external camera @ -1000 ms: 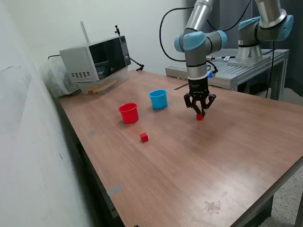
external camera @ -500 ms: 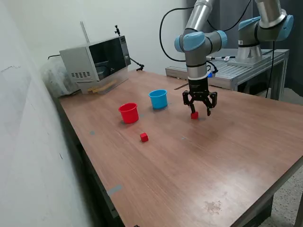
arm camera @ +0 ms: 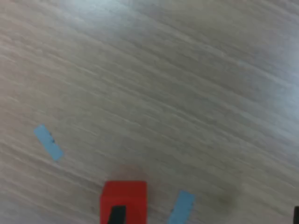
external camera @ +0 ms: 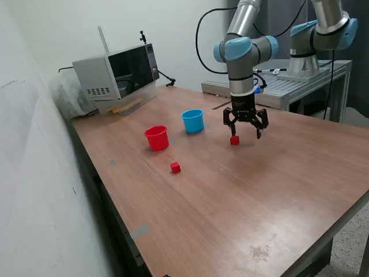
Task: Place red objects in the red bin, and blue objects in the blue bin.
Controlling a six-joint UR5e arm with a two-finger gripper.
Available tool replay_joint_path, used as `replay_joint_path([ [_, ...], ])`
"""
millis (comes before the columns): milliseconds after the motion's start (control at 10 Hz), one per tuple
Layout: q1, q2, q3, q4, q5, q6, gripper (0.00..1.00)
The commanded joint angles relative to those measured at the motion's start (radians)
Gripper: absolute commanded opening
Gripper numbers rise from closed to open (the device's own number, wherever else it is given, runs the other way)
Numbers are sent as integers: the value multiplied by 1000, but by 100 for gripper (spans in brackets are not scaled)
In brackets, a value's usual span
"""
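My gripper [external camera: 243, 131] hangs open just above the table, fingers spread wide. One red object, a small cube [external camera: 234, 140], lies on the wood under the finger on the exterior view's left; the wrist view shows this cube [arm camera: 124, 198] with a dark fingertip edge in front of it. A second red cube [external camera: 175, 167] lies alone nearer the front. The red bin [external camera: 157, 138] and the blue bin [external camera: 193, 120] stand upright side by side to the exterior view's left of the gripper. The blue objects are in view.
A microwave [external camera: 115, 75] stands at the table's far corner by the wall. A second arm [external camera: 323, 34] stands on a metal bench [external camera: 300, 81] behind the table. Short blue tape strips [arm camera: 48, 142] are stuck on the wood near the cube.
The gripper was shut on the red cube one second ago; it has opened wide, risen slightly, and the cube now rests on the table, shifted a little toward the exterior view's left.
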Motion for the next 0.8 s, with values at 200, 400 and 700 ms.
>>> replay_joint_path([
  [200, 2, -25, -2, 0, -1, -2, 100],
  [400, -13, -21, -3, -3, -1, -2, 100],
  [700, -24, -13, -2, -5, -2, -3, 100],
])
